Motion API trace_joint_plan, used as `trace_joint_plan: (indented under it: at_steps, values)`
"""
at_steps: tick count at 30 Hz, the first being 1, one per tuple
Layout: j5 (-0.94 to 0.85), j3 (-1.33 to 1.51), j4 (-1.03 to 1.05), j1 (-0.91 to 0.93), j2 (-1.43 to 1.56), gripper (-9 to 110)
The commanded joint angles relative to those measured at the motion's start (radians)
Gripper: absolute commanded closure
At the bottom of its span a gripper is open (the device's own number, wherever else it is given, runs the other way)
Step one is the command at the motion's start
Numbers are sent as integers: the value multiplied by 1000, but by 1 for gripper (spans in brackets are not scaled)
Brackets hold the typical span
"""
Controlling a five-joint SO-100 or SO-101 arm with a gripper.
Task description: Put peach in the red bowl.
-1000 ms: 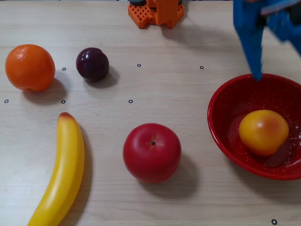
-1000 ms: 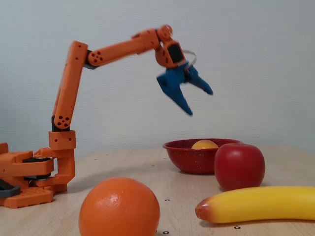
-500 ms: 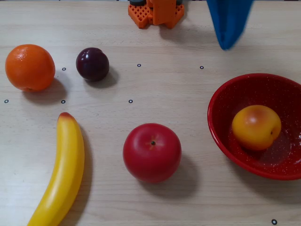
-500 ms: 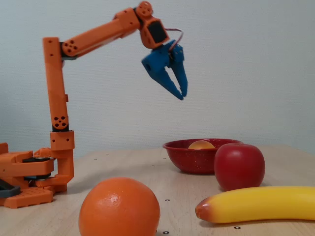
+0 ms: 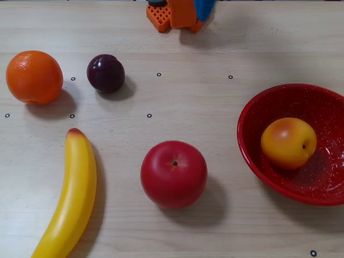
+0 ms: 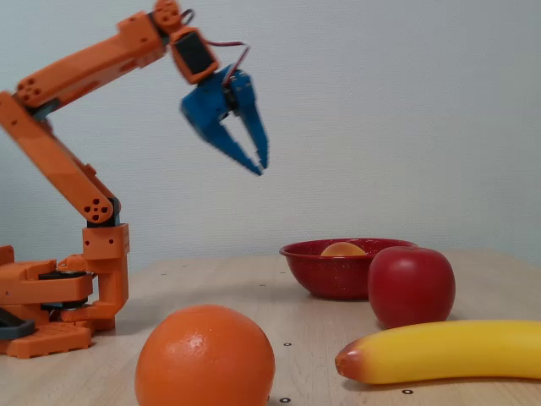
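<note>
The peach, yellow-orange with a reddish blush, lies inside the red bowl at the right of the table in the top-down fixed view. From the side, only the peach's top shows above the bowl's rim. My gripper hangs high in the air, well left of the bowl and apart from it. Its blue jaws are shut with nothing between them. Seen from above, only a blue part of it shows at the top edge.
A red apple sits left of the bowl. A banana, an orange and a dark plum lie on the left side. The orange arm base stands at the table's far edge.
The arm has swung back towards its base, carrying the gripper away from the bowl. The jaws have closed. The peach has rolled a little and settled in the bowl.
</note>
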Motion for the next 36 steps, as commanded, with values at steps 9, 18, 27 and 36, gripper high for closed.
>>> trace_joint_plan:
  at_steps: [9, 18, 27, 36]
  values:
    - [-57, 410, -34, 77, 489, 102]
    - [-64, 980, -423, 91, 703, 102]
    - [-46, 1335, -503, 103, 894, 102]
    - [-2, 1368, -399, 109, 992, 102]
